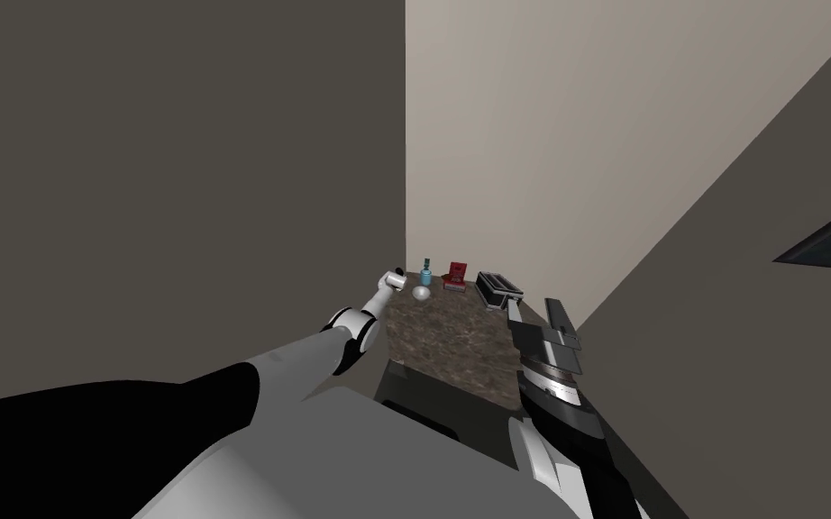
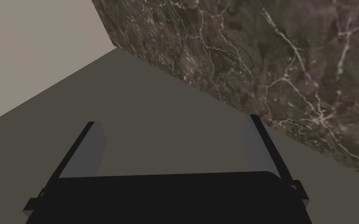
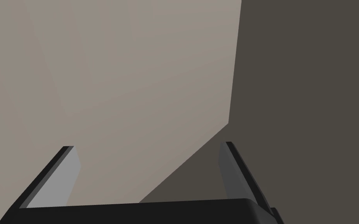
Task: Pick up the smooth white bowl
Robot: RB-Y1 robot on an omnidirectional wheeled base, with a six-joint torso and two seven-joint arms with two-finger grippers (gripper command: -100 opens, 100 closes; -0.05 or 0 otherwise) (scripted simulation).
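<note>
The small white bowl (image 1: 421, 293) sits on a dark marbled tabletop (image 1: 450, 338), near its far left corner. My left arm reaches out along the table's left side, and its hand (image 1: 394, 278) hovers just left of the bowl. In the left wrist view the left gripper (image 2: 173, 122) is open with nothing between its fingers. It looks past the table's edge (image 2: 276, 70) at the floor. My right gripper (image 1: 540, 315) is held off to the right of the table. Its fingers (image 3: 67, 171) stand open and hold nothing.
Along the table's far edge stand a small blue bottle (image 1: 425, 268), a red box (image 1: 456, 273) and a dark boxy appliance (image 1: 499, 288). The table stands in a corner, with walls behind it and on both sides.
</note>
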